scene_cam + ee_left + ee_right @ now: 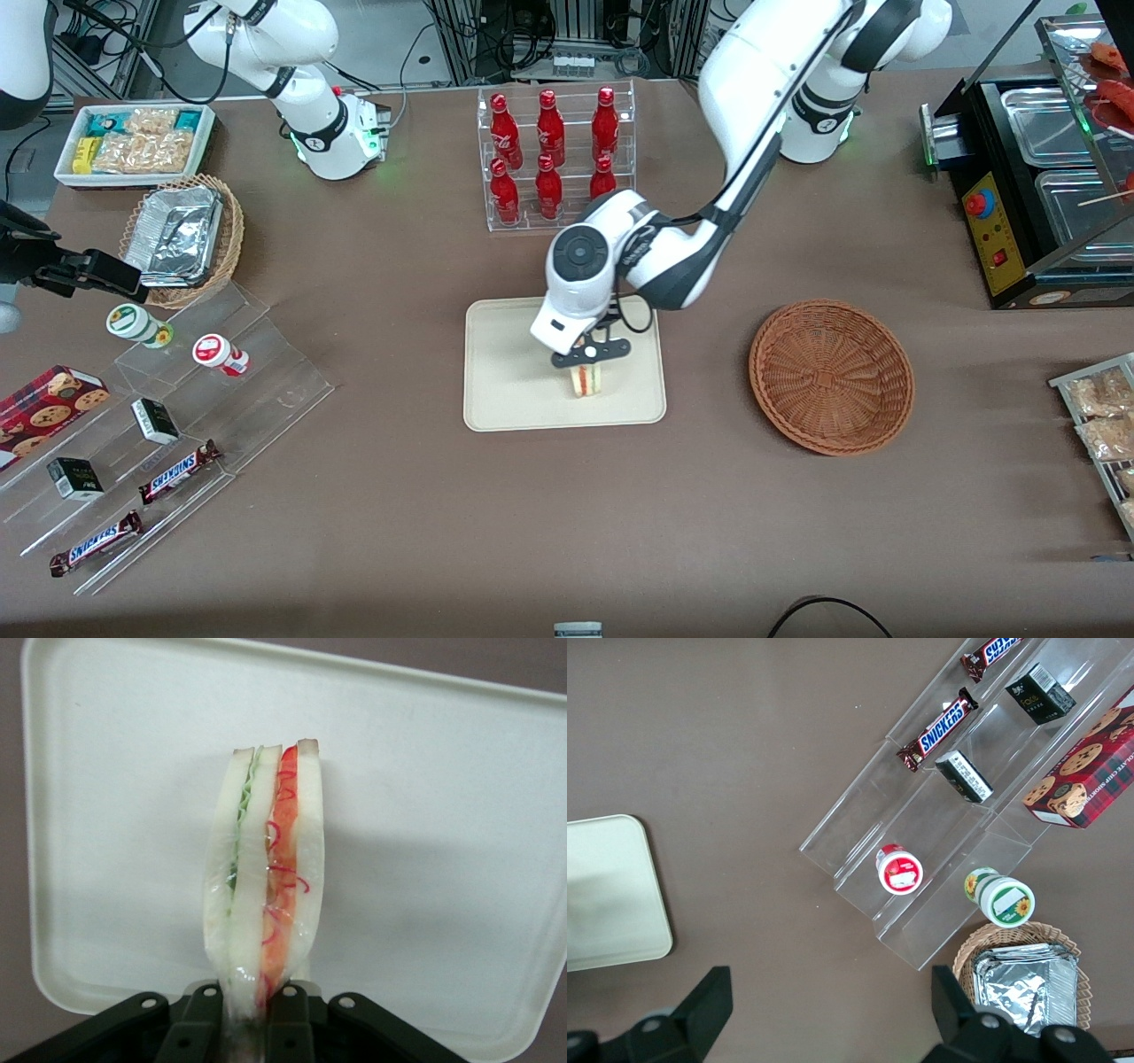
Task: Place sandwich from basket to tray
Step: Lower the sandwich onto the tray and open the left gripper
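Observation:
My left arm's gripper (pixel 587 361) hangs over the cream-beige tray (pixel 505 372) and is shut on the sandwich (pixel 586 381). In the left wrist view the sandwich (pixel 266 868) is a pale wrapped wedge with green and red filling layers, pinched at its base between the two black fingers (pixel 195 1028), cut edge facing up toward the camera. I cannot tell whether it touches the tray surface. The reddish-brown woven basket (pixel 831 377) sits beside the tray toward the working arm's end of the table, with nothing in it.
A clear rack of red bottles (pixel 555 159) stands farther from the front camera than the tray. A clear stepped shelf (pixel 168 425) with snack bars and cups, a tan wicker basket with foil containers (pixel 182 237) and a white snack bin (pixel 135 142) lie toward the parked arm's end. A black food warmer (pixel 1036 186) stands at the working arm's end.

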Robot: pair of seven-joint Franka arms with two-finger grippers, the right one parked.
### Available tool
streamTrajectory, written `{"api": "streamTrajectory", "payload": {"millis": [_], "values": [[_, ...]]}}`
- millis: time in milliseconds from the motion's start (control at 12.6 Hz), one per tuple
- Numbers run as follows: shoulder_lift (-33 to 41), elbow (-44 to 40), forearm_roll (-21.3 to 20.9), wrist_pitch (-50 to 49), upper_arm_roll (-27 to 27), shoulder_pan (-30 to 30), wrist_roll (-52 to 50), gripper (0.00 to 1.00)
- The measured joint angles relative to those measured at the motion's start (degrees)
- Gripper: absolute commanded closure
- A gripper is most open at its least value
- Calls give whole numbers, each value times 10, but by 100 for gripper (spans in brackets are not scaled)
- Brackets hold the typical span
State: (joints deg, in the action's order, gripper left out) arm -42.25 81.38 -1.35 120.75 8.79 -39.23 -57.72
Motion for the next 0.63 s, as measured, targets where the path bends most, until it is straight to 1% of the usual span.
{"api": "streamTrajectory", "payload": {"millis": [237, 633], "values": [[-24, -27, 0, 0, -1, -9, -9, 100], [-30, -29, 0, -1, -3, -11, -29, 100]]}}
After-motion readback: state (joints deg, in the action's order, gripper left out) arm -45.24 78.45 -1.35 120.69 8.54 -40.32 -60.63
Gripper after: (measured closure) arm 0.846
